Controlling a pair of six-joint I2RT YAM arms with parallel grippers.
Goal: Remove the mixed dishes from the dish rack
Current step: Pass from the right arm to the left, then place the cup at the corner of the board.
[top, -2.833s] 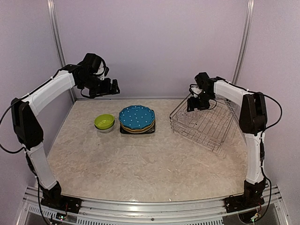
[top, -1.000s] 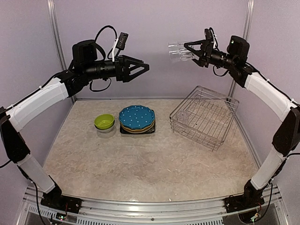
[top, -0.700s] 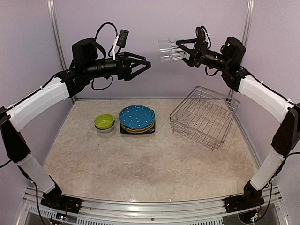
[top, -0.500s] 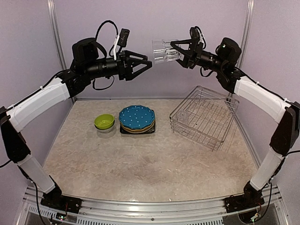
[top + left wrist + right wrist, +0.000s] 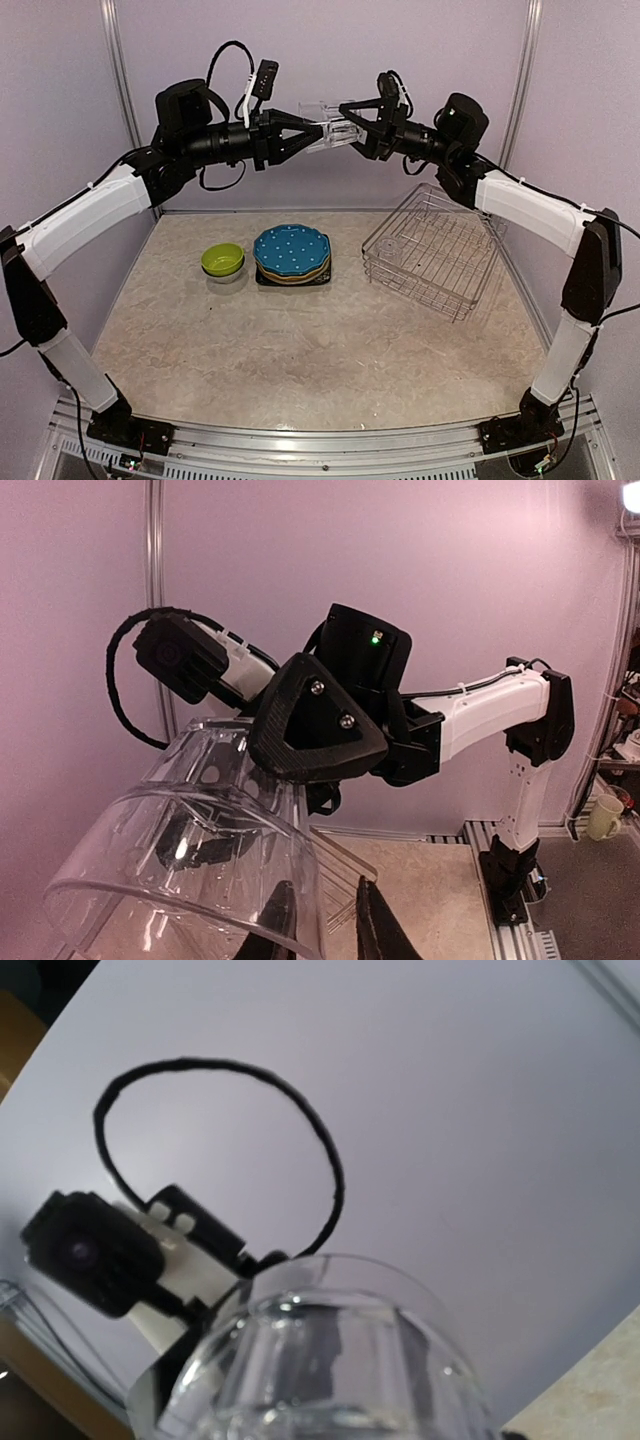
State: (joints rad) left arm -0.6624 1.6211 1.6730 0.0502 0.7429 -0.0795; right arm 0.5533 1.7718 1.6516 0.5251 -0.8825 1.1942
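High above the table my two grippers meet around a clear glass (image 5: 330, 128). My right gripper (image 5: 350, 126) is shut on the glass's body, holding it on its side. My left gripper (image 5: 312, 135) is shut on the glass at its rim. In the left wrist view the glass (image 5: 180, 860) fills the lower left, and its wall stands between the narrow jaws of the left gripper (image 5: 325, 930). In the right wrist view the glass (image 5: 330, 1360) hides my right fingers. The dish rack (image 5: 420, 283) sits tilted at the right.
A blue white-dotted plate (image 5: 291, 250) tops a stack of plates at the table's middle back. A lime-green bowl (image 5: 223, 259) sits in another bowl to its left. A faint clear round shape (image 5: 392, 248) lies in the rack's left corner.
My right arm carried the glass leftward to the left gripper. The left jaws went from wide open to narrow, closing on the glass's rim.
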